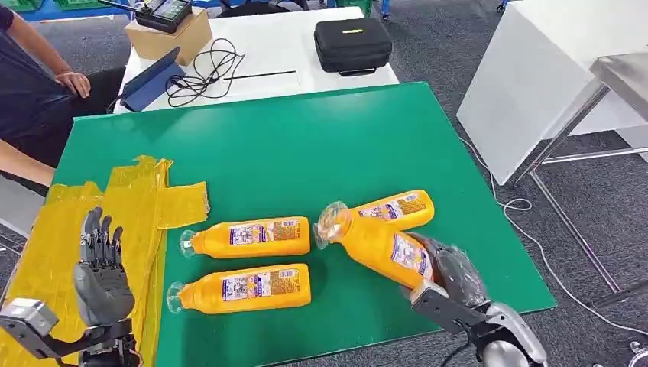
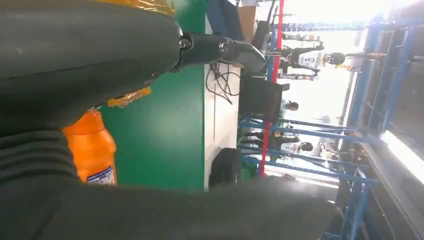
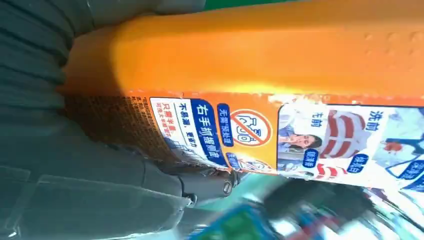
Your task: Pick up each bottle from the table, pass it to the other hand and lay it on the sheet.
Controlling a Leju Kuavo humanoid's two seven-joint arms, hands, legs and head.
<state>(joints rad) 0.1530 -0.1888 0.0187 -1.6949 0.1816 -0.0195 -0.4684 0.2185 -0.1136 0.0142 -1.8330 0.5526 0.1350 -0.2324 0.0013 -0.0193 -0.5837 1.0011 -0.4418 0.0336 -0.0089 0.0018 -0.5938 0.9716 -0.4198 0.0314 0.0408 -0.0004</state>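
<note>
Several orange bottles with clear caps are on the green table. My right hand grips one bottle by its base end, cap tilted up and to the left; its label is close in the right wrist view. Behind it lies another bottle. Two more bottles lie side by side near the yellow sheet. My left hand is raised over the sheet, fingers spread, holding nothing. The left wrist view catches one bottle past the left hand.
A person sits at the far left with a hand by the table corner. Behind the green table stands a white table with a black case, cables and a cardboard box. A white cabinet stands to the right.
</note>
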